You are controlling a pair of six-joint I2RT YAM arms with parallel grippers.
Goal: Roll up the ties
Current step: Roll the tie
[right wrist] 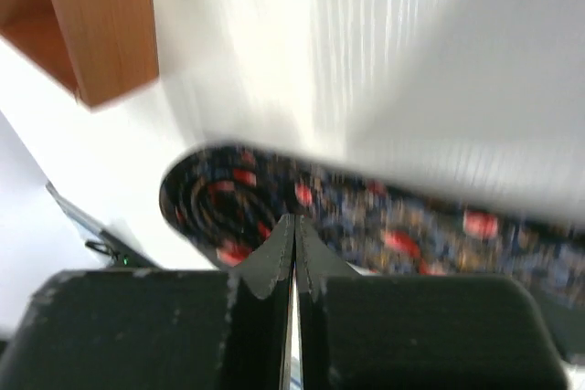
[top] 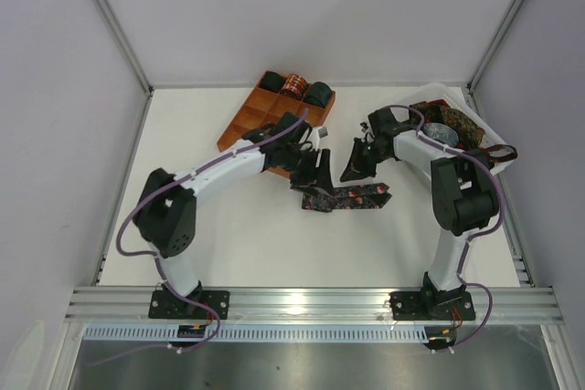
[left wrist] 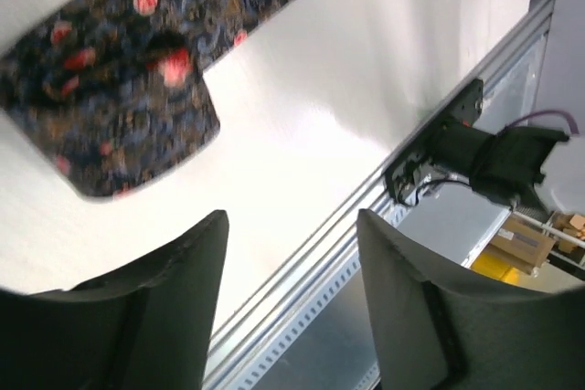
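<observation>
A dark tie with red flowers (top: 352, 196) lies flat on the table between the two arms, its left end folded over on itself. My left gripper (top: 317, 167) hangs open and empty just above that left end. In the left wrist view, it (left wrist: 292, 262) is open, with the tie's end (left wrist: 119, 107) past the fingertips. My right gripper (top: 357, 167) is just behind the tie's middle. In the right wrist view, it (right wrist: 294, 222) is shut, its tips clear of the tie (right wrist: 411, 235). No fabric is pinched.
An orange-brown gridded tray (top: 256, 116) lies at the back left. It holds two dark green coils (top: 271, 84) (top: 318, 94) and a copper striped coil (top: 294, 86). Its corner shows in the right wrist view (right wrist: 101, 15). A white bin (top: 437, 96) with more ties stands at the back right.
</observation>
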